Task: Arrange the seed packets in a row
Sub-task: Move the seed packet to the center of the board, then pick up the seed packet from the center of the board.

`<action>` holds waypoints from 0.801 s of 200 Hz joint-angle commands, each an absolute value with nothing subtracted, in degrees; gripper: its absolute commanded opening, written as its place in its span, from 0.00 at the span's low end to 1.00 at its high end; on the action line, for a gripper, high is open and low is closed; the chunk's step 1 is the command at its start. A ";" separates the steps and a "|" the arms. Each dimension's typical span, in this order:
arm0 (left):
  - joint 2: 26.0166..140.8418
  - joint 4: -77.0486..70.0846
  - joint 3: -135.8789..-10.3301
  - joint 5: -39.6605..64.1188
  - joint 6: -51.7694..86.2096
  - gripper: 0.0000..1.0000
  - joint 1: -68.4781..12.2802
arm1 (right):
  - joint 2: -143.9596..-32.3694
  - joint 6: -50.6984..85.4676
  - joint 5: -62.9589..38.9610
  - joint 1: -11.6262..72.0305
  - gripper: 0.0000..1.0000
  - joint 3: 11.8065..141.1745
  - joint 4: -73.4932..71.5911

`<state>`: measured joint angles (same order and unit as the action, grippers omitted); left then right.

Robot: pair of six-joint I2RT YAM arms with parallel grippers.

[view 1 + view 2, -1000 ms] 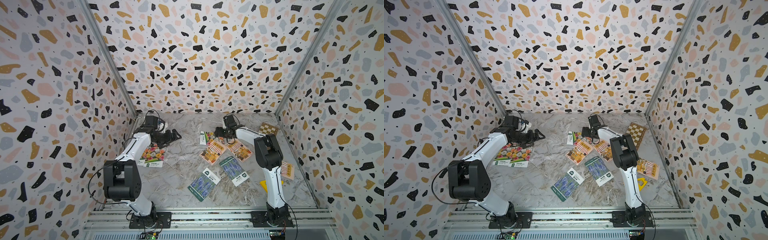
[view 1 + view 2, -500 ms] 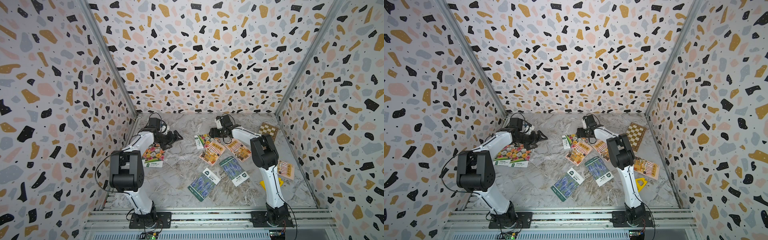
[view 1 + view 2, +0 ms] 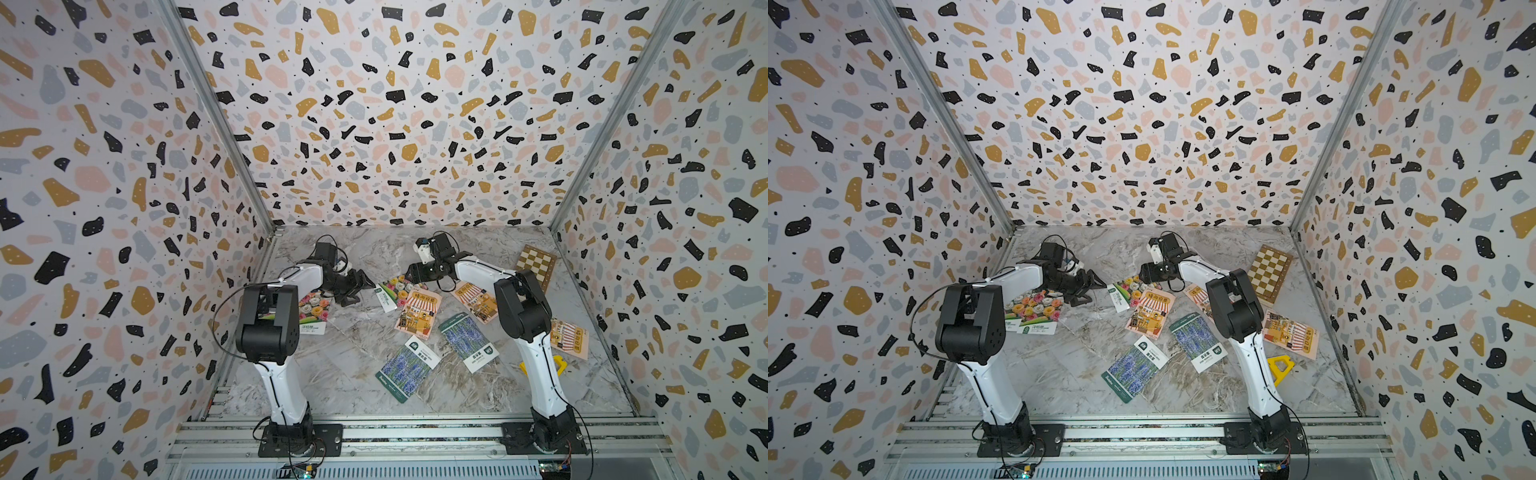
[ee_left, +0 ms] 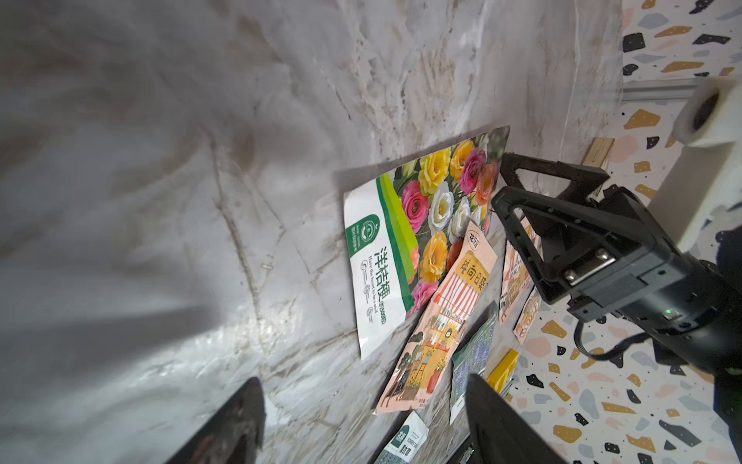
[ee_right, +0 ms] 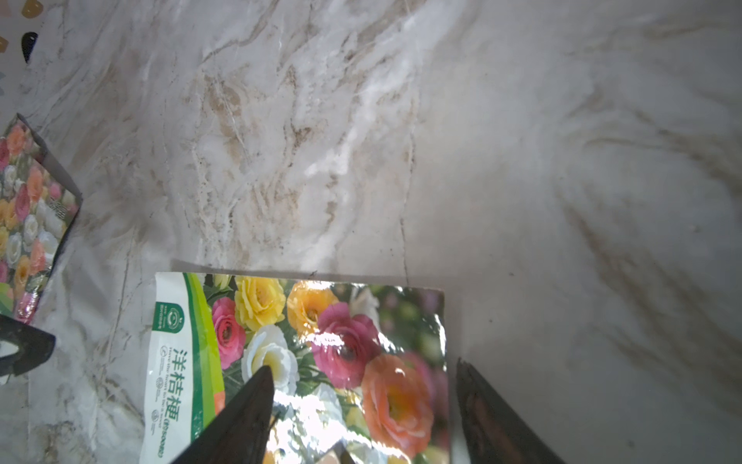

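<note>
Marble tabletop [image 3: 332, 374]; right gripper [image 5: 363, 369] spread apart over a flat flower seed packet [image 5: 321, 341], one finger above it, one past its edge; left gripper [image 4: 363, 381] spread, empty, facing that packet, apart.

**Lighting and picture quality**

Top views: bright, even overhead light; the walls [image 3: 104, 166] bow at the frame edges. Right wrist view: white glare patches on the glossy flower packet [image 5: 321, 353], a thin dark shadow along one long edge, and soft marble tabletop [image 5: 522, 160] beyond it. Left wrist view: tabletop smeared away from that packet.
</note>
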<state>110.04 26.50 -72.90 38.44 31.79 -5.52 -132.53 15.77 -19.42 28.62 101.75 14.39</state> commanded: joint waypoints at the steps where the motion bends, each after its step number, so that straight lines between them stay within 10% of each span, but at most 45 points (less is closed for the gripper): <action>1: 110.79 26.42 -74.63 35.55 34.08 0.72 -6.95 | -126.28 19.52 -18.99 28.81 0.68 100.22 18.28; 160: 119.19 21.88 -78.56 39.77 40.75 0.48 -9.49 | -131.09 19.80 -17.69 29.16 0.52 98.37 19.07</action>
<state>117.91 23.62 -77.01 38.30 39.51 -9.02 -129.86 19.73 -18.41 29.47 97.47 16.56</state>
